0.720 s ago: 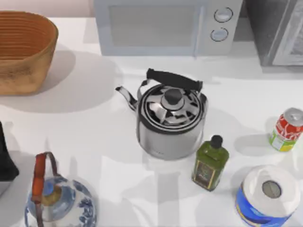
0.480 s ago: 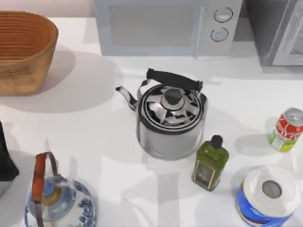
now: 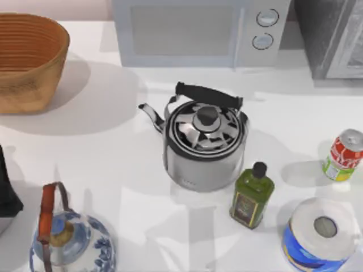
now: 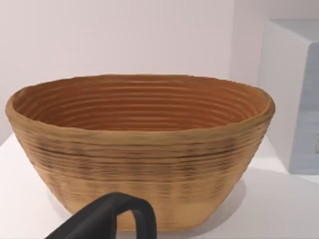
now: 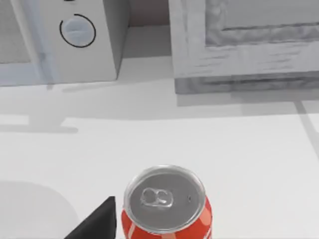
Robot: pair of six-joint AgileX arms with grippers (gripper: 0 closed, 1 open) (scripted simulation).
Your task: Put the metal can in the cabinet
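The metal can (image 3: 343, 154) stands upright near the table's right edge, red and white with a yellow-green lower band and a silver top. In the right wrist view the can (image 5: 165, 201) is close below the camera, and a dark part of my right gripper (image 5: 97, 224) sits just beside it, apart from it. The grey cabinet (image 3: 332, 37) stands at the back right, behind the can, and its front (image 5: 249, 45) faces the right wrist camera. My left gripper (image 4: 114, 215) hangs in front of the wicker basket, and my left arm (image 3: 5, 192) is at the table's left edge.
A steel kettle (image 3: 205, 139) fills the table's middle, with a dark green oil bottle (image 3: 252, 195) in front of it. A blue-wrapped paper roll (image 3: 320, 232) stands just in front of the can. A microwave (image 3: 198, 31), a wicker basket (image 3: 28, 59) and a blue-patterned teapot (image 3: 71, 241) are also here.
A pale shape has edged into the top view's bottom right corner beside the paper roll. The can and the other objects have not moved.
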